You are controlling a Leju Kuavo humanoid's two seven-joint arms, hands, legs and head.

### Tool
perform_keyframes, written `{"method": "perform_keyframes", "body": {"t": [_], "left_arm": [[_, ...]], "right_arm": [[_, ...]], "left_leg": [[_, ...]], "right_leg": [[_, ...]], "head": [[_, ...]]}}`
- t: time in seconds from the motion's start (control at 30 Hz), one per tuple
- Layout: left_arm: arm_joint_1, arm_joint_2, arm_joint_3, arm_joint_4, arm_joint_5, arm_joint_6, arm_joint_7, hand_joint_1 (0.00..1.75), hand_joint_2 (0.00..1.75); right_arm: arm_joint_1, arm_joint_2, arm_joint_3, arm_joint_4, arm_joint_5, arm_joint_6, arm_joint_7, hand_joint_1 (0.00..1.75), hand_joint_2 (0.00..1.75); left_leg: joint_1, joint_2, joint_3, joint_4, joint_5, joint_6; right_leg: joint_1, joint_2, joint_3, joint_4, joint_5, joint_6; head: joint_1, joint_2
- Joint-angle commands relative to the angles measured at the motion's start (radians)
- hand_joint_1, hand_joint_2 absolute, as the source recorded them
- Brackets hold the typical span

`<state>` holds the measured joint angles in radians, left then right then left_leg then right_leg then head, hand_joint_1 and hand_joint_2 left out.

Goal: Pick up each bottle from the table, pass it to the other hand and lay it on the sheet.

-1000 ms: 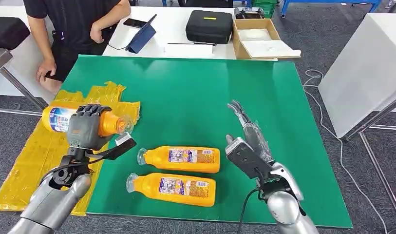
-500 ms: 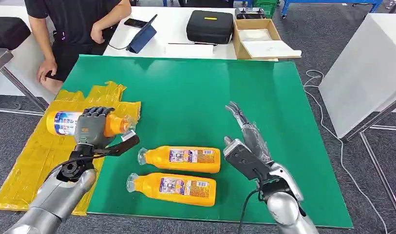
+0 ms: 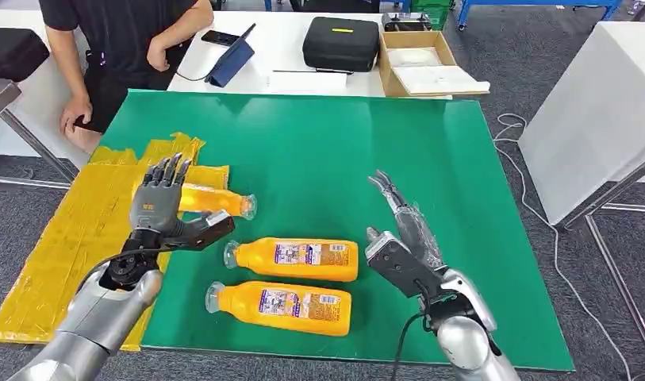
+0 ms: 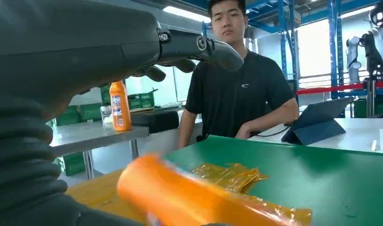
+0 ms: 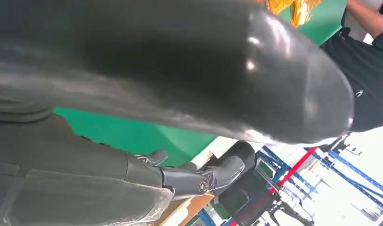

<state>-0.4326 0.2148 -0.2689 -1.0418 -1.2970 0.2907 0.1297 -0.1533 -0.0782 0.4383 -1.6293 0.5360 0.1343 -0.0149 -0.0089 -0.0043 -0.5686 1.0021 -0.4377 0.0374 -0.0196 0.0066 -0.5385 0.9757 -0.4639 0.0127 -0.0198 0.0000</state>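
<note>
A sheet [image 3: 57, 262] covered the tabletop's [image 3: 343, 151] left edge. One bottle [image 3: 212, 200] lay at the sheet's right border, just past the left hand [image 3: 162, 208]. Two more bottles [image 3: 293, 259] [image 3: 281, 307] lay side by side nearer the robot, between both hands. The right hand [image 3: 398, 238] hovered to their right. A person [image 3: 120, 40] sat behind the tabletop's far left corner.

Hidden, cropped and blurred parts

The base half of the bottle on the yellow sheet [image 3: 65, 238] is covered by the left robot hand [image 3: 156, 208] in the head view; in the left wrist view the bottle [image 4: 189, 197] is smeared by blur and cut by the lower edge, so its label cannot be read. The right wrist view is largely blocked by the right robot hand [image 5: 170, 94]. The person [image 3: 120, 40] is cropped above the shoulders in the head view.
</note>
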Motion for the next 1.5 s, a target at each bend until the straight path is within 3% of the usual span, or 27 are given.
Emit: {"method": "perform_keyframes", "body": {"t": [0.03, 0.13, 0.2, 0.27, 0.3, 0.5, 0.73, 1.0, 1.5], "left_arm": [[-0.006, -0.085, 0.105, -0.076, 0.248, 0.023, -0.112, 0.0, 0.0], [0.04, -0.08, 0.144, -0.225, 0.482, 0.019, -0.161, 0.0, 0.0], [0.094, -0.115, 0.23, -0.347, 0.912, -0.06, -0.233, 0.0, 0.0], [0.138, -0.09, 0.246, -0.415, 1.17, -0.107, -0.247, 0.0, 0.0], [0.178, -0.066, 0.259, -0.472, 1.311, -0.127, -0.278, 0.0, 0.0], [0.276, 0.033, 0.238, -0.592, 1.439, -0.081, -0.334, 0.0, 0.0], [0.394, 0.081, 0.272, -0.633, 1.48, -0.055, -0.401, 0.0, 0.0], [0.525, 0.055, 0.35, -0.743, 1.501, -0.027, -0.424, 0.0, 0.0], [0.533, 0.028, 0.362, -0.758, 1.481, -0.044, -0.406, 0.0, 0.0]], "right_arm": [[0.004, -0.048, -0.004, 0.004, -0.008, -0.012, 0.009, 0.0, 0.0], [-0.007, -0.054, 0.006, 0.02, -0.002, -0.019, 0.018, 0.0, 0.0], [0.0, -0.057, 0.014, 0.015, 0.02, -0.021, 0.038, 0.0, 0.0], [0.009, -0.052, 0.022, 0.007, 0.027, -0.016, 0.046, 0.0, 0.0], [0.012, -0.05, 0.033, -0.001, 0.045, -0.01, 0.071, 0.0, 1.75], [0.047, -0.086, 0.092, -0.049, 0.057, -0.006, 0.084, 0.0, 1.75], [0.094, -0.15, 0.191, -0.112, 0.084, -0.039, 0.049, 0.0, 1.75], [0.097, -0.176, 0.296, -0.135, 0.137, -0.049, 0.039, 0.0, 1.75], [0.045, -0.07, 0.342, 0.101, 0.169, -0.028, 0.14, 0.0, 1.75]], "left_leg": [[0.002, -0.003, -0.001, 0.001, 0.001, -0.003], [0.001, -0.001, -0.001, 0.001, 0.0, -0.002], [0.001, 0.0, -0.001, 0.001, 0.0, -0.001], [0.002, 0.001, 0.0, 0.001, -0.001, -0.003], [0.001, 0.001, 0.0, 0.0, 0.0, -0.002], [0.002, 0.003, 0.0, 0.0, -0.001, -0.002], [0.001, 0.002, 0.0, -0.001, -0.001, -0.001], [0.002, 0.004, 0.001, -0.001, -0.001, -0.004], [0.001, 0.002, 0.001, -0.003, 0.0, -0.003]], "right_leg": [[0.001, -0.004, 0.001, -0.001, 0.0, -0.001], [0.001, -0.002, 0.001, -0.001, 0.0, -0.001], [0.001, 0.0, 0.0, 0.0, 0.0, -0.001], [0.002, 0.0, 0.002, -0.002, 0.001, -0.002], [0.001, 0.001, 0.0, -0.001, 0.0, -0.001], [0.001, 0.002, 0.0, -0.001, 0.0, -0.002], [0.001, 0.002, 0.001, -0.001, 0.0, -0.001], [0.001, 0.003, 0.001, -0.002, 0.0, -0.002], [0.001, 0.001, 0.002, -0.003, 0.001, -0.002]], "head": [[0.0, 0.0], [0.0, 0.0], [0.0, 0.0], [0.0, 0.0], [0.0, 0.0], [0.0, 0.0], [0.0, 0.0], [0.0, 0.0], [0.0, 0.0]]}}
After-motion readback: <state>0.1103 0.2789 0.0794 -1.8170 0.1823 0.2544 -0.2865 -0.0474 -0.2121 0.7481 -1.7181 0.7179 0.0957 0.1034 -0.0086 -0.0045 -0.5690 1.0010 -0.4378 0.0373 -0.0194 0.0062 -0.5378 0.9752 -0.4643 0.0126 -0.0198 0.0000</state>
